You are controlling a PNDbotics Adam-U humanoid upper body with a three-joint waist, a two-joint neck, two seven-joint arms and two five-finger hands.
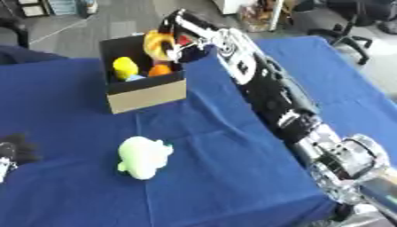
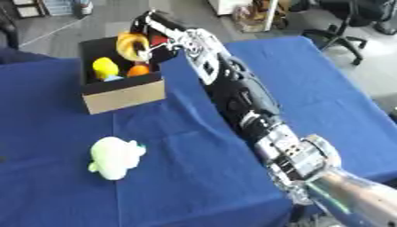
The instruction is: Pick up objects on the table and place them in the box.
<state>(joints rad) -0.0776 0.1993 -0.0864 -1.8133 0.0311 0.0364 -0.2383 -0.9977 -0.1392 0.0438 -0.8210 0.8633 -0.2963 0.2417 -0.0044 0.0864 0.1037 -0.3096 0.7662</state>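
Left eye view: a blue-covered table [image 1: 232, 186] seen from above, with a long black and silver arm crossing from 4 o'clock up toward 12 o'clock.
Box: an open cardboard box [image 1: 147, 95], black inside, stands on the cloth at about 11 o'clock.
Box contents: a yellow object [image 1: 125, 67] and an orange object [image 1: 160, 70] already lie inside; neither can be named beyond its colour.
Right hand: the right hand [image 1: 184, 42] is over the box's 2 o'clock corner, its fingers curled round a yellow-orange ring-shaped object [image 1: 157, 45] that hangs above the opening.
Left hand: the left hand [image 1: 14, 150] shows dark at the picture's 9 o'clock edge, idle; whether its fingers are straight or curled cannot be told.
Remaining object: a pale green plush toy [image 1: 142, 157] lies on the cloth at about 7 o'clock, well apart from the box and from both hands.
Step in hand: by the look of it, the placing of the ring-shaped object into the box.
Next move: the fingers would need to part while the object is above the opening and inside the walls, then the arm lift clear; the green toy seems the next thing to fetch.
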